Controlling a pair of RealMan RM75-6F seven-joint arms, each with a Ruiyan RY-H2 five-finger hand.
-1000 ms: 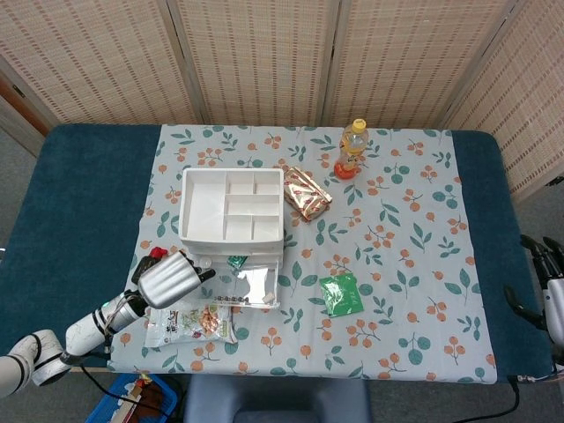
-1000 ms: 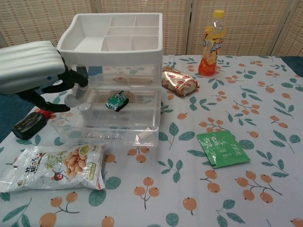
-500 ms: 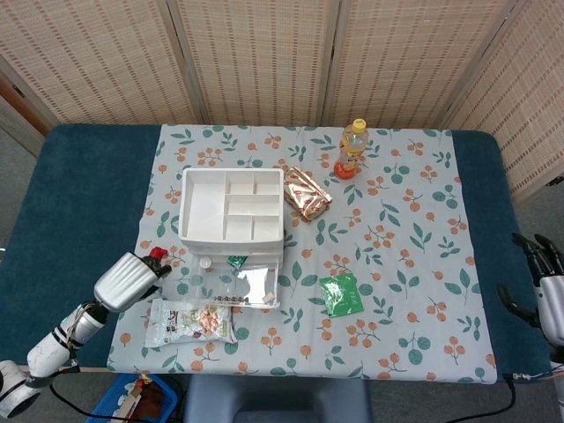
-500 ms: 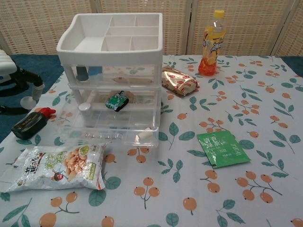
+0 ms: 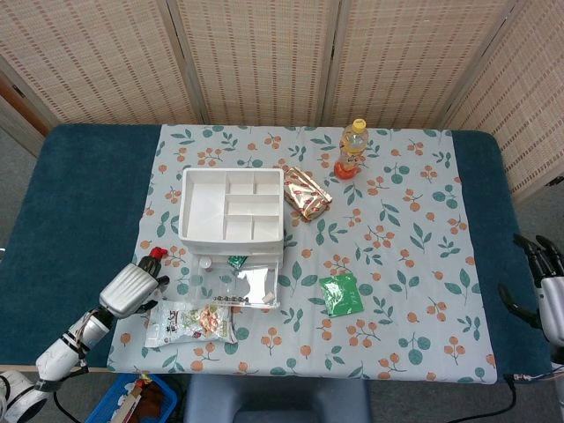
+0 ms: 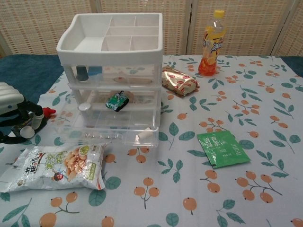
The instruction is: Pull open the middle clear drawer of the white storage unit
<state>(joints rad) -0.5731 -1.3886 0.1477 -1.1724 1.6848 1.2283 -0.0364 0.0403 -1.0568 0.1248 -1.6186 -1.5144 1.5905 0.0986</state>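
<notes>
The surface [image 5: 88, 194] is covered by a leaf-printed cloth [image 6: 246, 94], and on it the white storage unit [image 6: 111, 42] is seen near the left, its middle clear drawer [image 6: 111, 120] drawn well out toward the front edge with a small green toy car [image 6: 116, 101] lying inside. The left hand [image 6: 13, 113] is held low just left of the drawer and apart from it, fingers [image 6: 28, 128] loosely curled around nothing — the right hand [image 5: 545, 286] is parked off the right edge, spread and empty. A peanut bag [image 6: 54, 165] lies before the drawer, a green sachet [image 6: 222, 148] to its right, a juice bottle [image 6: 211, 43] at the back.
</notes>
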